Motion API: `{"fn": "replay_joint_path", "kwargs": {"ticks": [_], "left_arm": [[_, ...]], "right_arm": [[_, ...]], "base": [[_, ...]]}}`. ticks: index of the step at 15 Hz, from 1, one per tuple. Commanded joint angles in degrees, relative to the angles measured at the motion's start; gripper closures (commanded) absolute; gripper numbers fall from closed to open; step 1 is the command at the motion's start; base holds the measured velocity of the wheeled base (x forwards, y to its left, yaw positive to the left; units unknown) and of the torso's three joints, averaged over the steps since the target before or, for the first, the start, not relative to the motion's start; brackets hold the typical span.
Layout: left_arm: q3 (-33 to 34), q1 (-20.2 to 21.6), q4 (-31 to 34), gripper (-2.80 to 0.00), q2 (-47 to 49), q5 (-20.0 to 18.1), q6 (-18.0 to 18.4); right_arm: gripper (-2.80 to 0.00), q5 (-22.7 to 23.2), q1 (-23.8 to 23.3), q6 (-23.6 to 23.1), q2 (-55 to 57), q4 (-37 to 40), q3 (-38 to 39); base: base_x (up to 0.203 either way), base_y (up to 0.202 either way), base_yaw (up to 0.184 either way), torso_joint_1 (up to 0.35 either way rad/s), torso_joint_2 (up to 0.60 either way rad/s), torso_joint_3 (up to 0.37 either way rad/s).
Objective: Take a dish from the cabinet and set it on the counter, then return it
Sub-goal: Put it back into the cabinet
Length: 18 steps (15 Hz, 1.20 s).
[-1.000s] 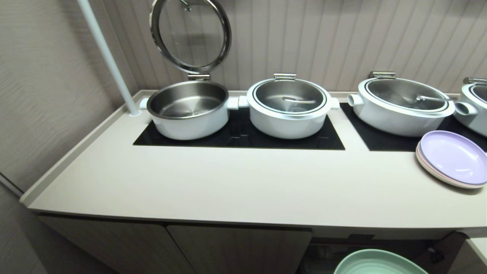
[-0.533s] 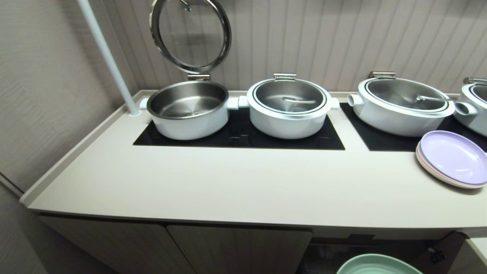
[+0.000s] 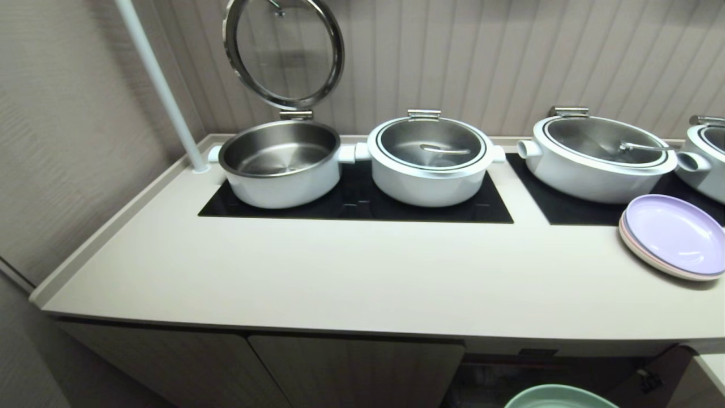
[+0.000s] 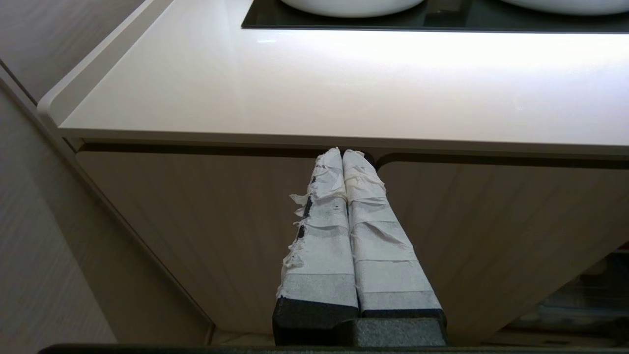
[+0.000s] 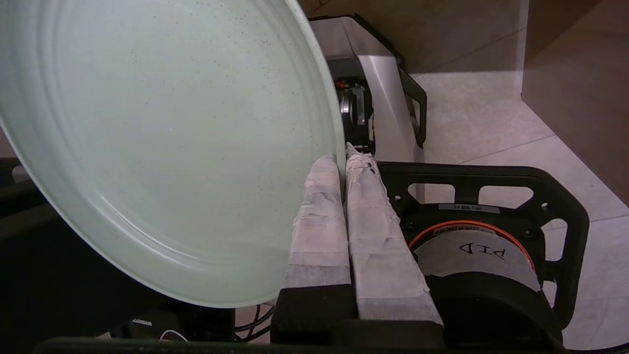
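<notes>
Cream counter (image 3: pixel 351 277) runs under four white pots on black cooktop panels, with a lilac plate (image 3: pixel 674 232) stacked at its right end. Below its front lip, the mint-green dish (image 3: pixel 558 398) barely shows before the cabinet (image 3: pixel 351 368) opening. The right gripper (image 5: pixel 344 157) is clamped on the dish's rim, the plate spreading away from the fingers to one side and roughly level. Judging by this, the dish sits lower than the counter, at the cabinet mouth. The left gripper (image 4: pixel 342 153), fingers together, idles before the closed doors.
</notes>
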Motion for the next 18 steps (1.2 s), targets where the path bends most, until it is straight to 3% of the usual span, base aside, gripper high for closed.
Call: {"fn": "replay_joint_path", "kwargs": {"ticks": [1,18], "left_arm": [[0.0,0.0,0.0,0.00,0.0,0.0,0.0],[0.0,0.0,0.0,0.00,0.0,0.0,0.0]], "right_arm": [[0.00,0.1,0.2,0.2,-0.1,0.2,0.2],[0.00,0.1,0.3,0.3,0.2,0.2,0.1]], "base": [[0.000,0.000,0.000,0.000,0.00,0.000],[0.000,0.000,0.000,0.000,0.00,0.000]]}}
